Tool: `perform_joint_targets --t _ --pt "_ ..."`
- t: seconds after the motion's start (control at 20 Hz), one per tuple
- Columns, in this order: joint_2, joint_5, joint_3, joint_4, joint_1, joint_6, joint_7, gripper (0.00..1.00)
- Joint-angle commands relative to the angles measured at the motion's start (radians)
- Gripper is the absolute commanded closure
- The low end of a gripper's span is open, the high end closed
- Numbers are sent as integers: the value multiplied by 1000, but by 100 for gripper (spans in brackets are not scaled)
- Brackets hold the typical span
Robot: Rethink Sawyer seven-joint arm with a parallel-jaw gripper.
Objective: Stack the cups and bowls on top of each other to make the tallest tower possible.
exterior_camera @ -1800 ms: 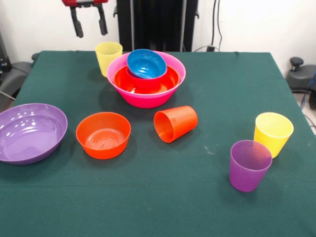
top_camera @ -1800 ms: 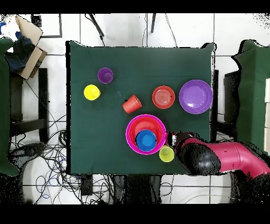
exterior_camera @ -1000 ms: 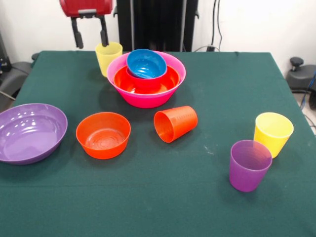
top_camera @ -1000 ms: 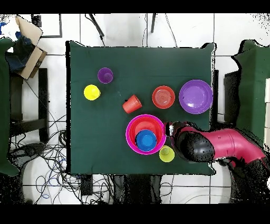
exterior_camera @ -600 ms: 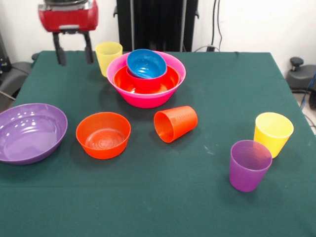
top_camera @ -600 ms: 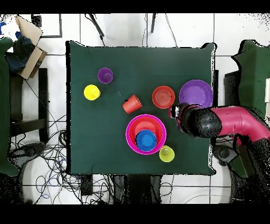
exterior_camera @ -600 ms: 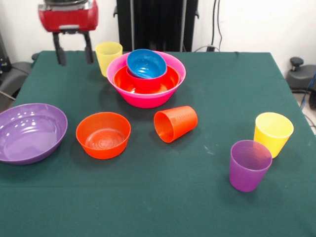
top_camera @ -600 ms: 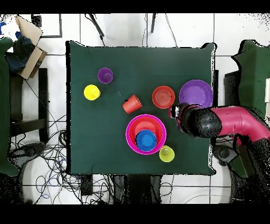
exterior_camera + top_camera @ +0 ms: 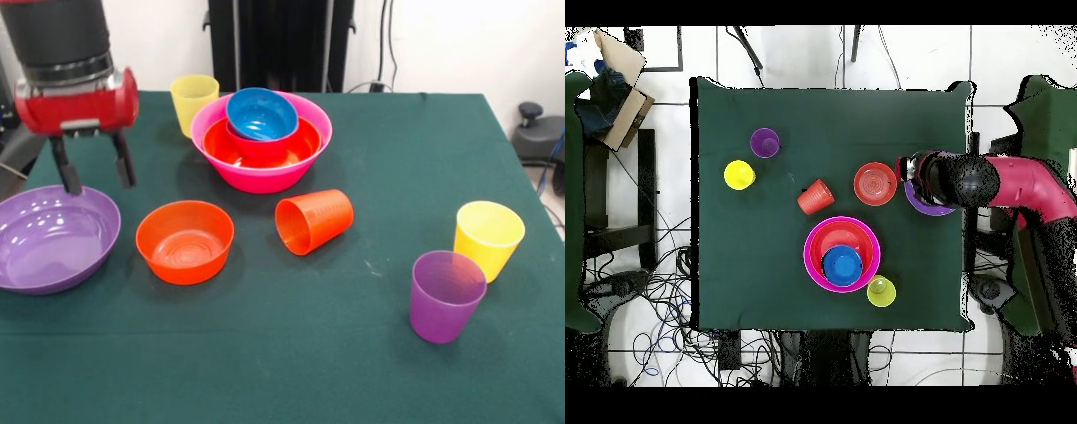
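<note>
My gripper (image 9: 93, 168) is open and empty, hanging just above the far right rim of the wide purple bowl (image 9: 53, 234). In the overhead view the arm covers most of that bowl (image 9: 927, 208). The small orange bowl (image 9: 184, 240) stands beside it. The tower is the big pink bowl (image 9: 313, 119) holding the wide orange bowl (image 9: 256, 157), with the blue bowl (image 9: 261, 113) tilted on top. An orange cup (image 9: 313, 221) lies on its side. One yellow cup (image 9: 194, 99) stands behind the pink bowl. Another yellow cup (image 9: 488, 238) and the purple cup (image 9: 447, 294) stand at the right.
The green cloth table (image 9: 353, 353) ends close to the purple bowl's left side. A black pedestal (image 9: 278, 44) stands at the far edge. Cardboard boxes (image 9: 615, 80) and cables lie on the floor beside the table.
The gripper has moved from beside the far yellow cup to the left and nearer, and lower, to the purple bowl's rim. The cups and bowls have not moved.
</note>
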Motion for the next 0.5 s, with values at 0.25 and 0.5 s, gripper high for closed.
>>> perform_joint_targets --t 0.25,0.5 --pt "211 -109 -29 -209 90 22 -378 0" --pt "249 -126 -37 -224 96 -13 -386 0"
